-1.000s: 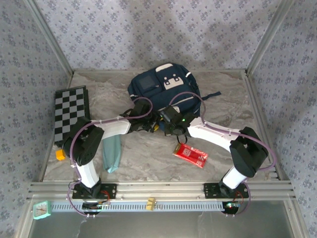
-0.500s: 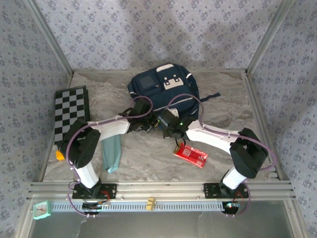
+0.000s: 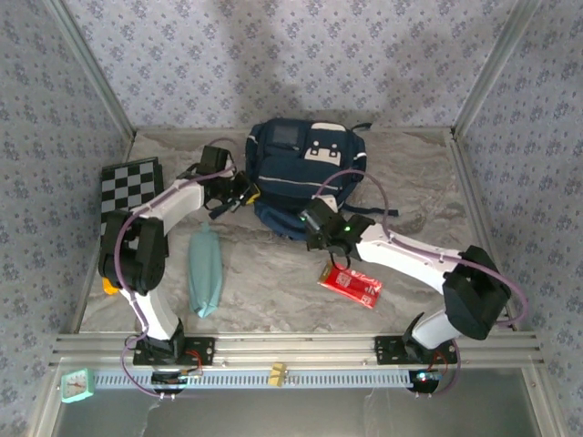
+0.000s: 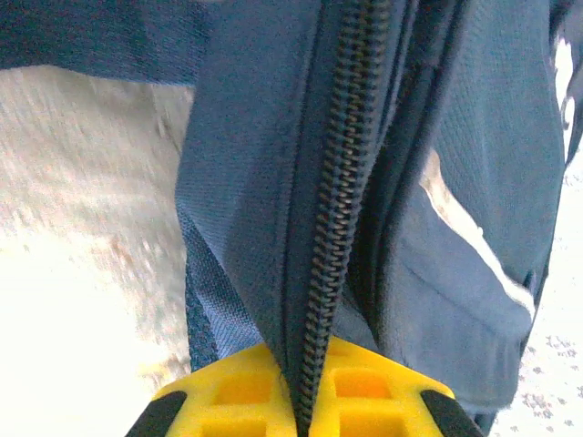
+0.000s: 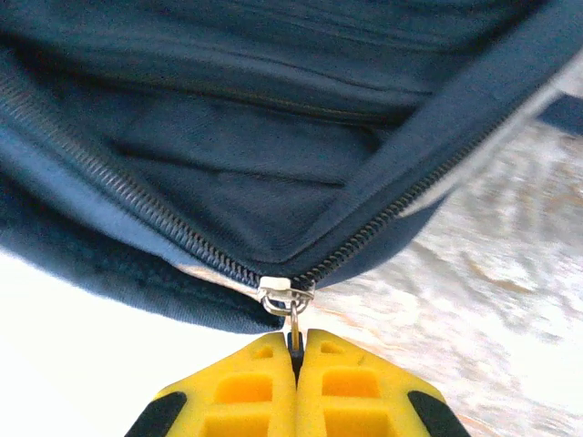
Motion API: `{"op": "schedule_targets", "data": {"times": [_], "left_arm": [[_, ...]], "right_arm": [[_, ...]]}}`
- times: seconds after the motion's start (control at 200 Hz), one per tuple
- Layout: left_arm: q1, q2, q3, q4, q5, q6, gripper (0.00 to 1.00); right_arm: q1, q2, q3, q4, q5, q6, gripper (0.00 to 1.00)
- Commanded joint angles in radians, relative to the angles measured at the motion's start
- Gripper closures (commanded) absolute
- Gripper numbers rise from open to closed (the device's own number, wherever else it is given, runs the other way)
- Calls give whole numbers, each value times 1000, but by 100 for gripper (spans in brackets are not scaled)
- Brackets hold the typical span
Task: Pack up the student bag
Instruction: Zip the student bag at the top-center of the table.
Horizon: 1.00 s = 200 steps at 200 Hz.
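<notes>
Located bag (image 3: 305, 173) at upper centre of the top view, lying on the table (image 3: 273, 273) near the back wall, buckled panel facing up. Judged soft and limp, folding and sagging under any pull, with no stiff rim to rely on. Judged likely light while unfilled, and prone to slide on the smooth table unless braced. Judged best taken at the zip line: the metal pull (image 5: 290, 305) for running the zip, the fabric edge beside the teeth for counter-tension. Would avoid the broad panels as liable to bunch. Found left claw (image 4: 299, 369) fully closed, pinching the zip-edged fabric, with the teeth running up the left wrist view from between the pads. Found right claw (image 5: 293, 340) fully closed on the pull, at the vee of the two rows of teeth, with an open compartment above. Noted left arm reaching up from lower left of the top view, elbow bent, claw at the bag's left edge. Noted right arm stretched low from lower right, claw at the bag's lower edge. Noted claws well apart, on different sides of the opening.
</notes>
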Motion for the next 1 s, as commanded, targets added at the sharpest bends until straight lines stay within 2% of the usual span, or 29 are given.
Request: {"op": "schedule_targets", "data": {"times": [0.0, 0.06, 0.155, 0.22, 0.35, 0.49, 0.65, 0.775, 0.89, 0.995], "left_arm": [[72, 41, 110, 60, -47, 134, 82], [84, 30, 107, 34, -42, 147, 65], [77, -57, 16, 41, -28, 113, 48], [40, -142, -89, 77, -13, 38, 40], [-80, -273, -237, 145, -82, -172, 31], [-223, -314, -318, 238, -146, -406, 31], [-313, -226, -285, 290, -130, -538, 34], [-359, -168, -264, 274, -179, -603, 37], [-365, -113, -261, 290, -205, -662, 45], [-373, -52, -207, 235, -226, -658, 49]], "right_arm": [[36, 62, 75, -61, -36, -23, 100], [31, 96, 100, -55, -43, -7, 100], [23, 123, 102, -32, -41, 9, 100], [27, 128, 98, -21, -37, 15, 100], [22, 134, 88, -12, -38, 47, 100], [22, 139, 84, -19, -25, 56, 100], [22, 137, 73, 15, -37, 63, 100], [23, 143, 73, 27, -34, 72, 100], [25, 149, 64, 50, -39, 74, 100], [29, 164, 65, 61, -45, 74, 100]]}}
